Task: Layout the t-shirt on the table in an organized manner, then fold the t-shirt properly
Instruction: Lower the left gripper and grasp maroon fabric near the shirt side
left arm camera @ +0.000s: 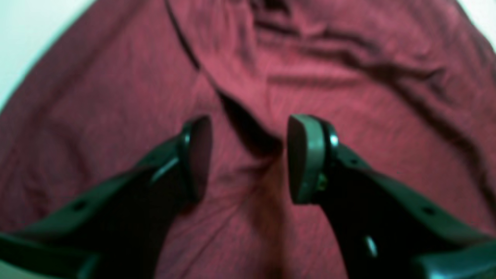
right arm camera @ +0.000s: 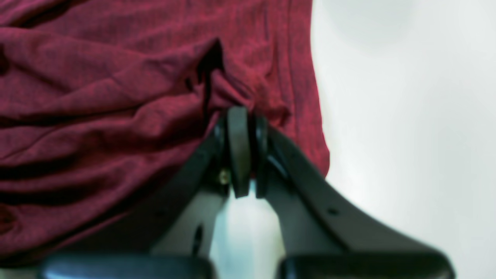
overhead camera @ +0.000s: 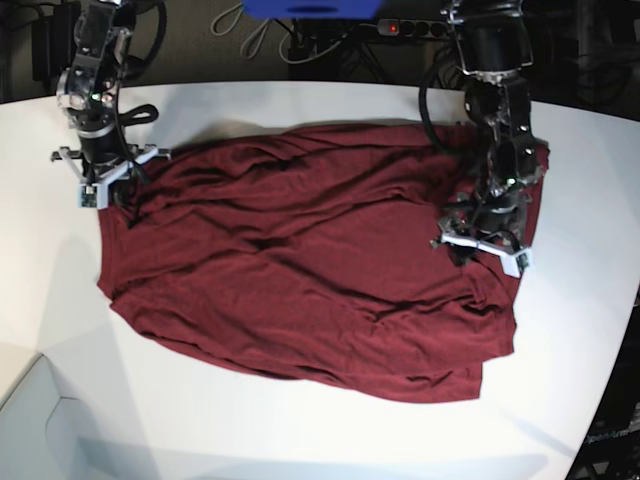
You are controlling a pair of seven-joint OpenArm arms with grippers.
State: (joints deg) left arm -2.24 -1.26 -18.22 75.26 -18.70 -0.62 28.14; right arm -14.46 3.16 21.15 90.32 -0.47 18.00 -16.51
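Observation:
The dark maroon t-shirt [overhead camera: 300, 260] lies spread and wrinkled across the white table [overhead camera: 300, 440]. My right gripper [right arm camera: 242, 116] is shut on a bunched bit of the t-shirt [right arm camera: 116, 97] near its edge; in the base view it [overhead camera: 100, 188] is at the shirt's far-left corner. My left gripper [left arm camera: 250, 155] is open and empty, its fingers [left arm camera: 306, 155] on either side of a dark fold in the t-shirt [left arm camera: 348, 116]. In the base view it [overhead camera: 480, 252] sits low over the shirt's right part.
Bare table shows beside the shirt in the right wrist view [right arm camera: 407, 116] and at a corner of the left wrist view [left arm camera: 23, 27]. Cables and a power strip with a red light [overhead camera: 392, 27] lie behind the table. The table's curved edge [overhead camera: 622, 330] runs along the right.

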